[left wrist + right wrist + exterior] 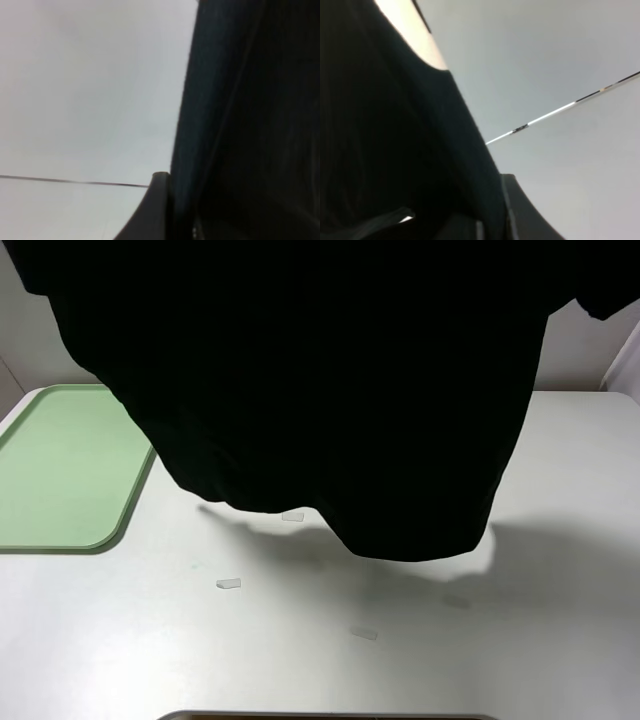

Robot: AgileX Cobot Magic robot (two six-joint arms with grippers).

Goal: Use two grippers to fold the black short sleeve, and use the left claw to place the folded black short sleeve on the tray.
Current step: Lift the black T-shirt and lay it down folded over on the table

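Note:
The black short sleeve [330,390] hangs lifted off the white table [120,640], filling the upper part of the exterior high view; its lowest fold dips toward the table's middle. Both grippers are above that frame's edge. In the left wrist view my left gripper [172,210] shows one grey finger [150,215] pressed against the black cloth [250,125]. One grey finger [525,215] of my right gripper [492,220] likewise lies against the cloth [385,140]. Each looks shut on the shirt. The pale green tray [60,470] lies bare at the left.
Four small pale strips [228,583] [292,516] [364,633] lie on the table under and in front of the hanging shirt. A dark edge [320,716] borders the table's front.

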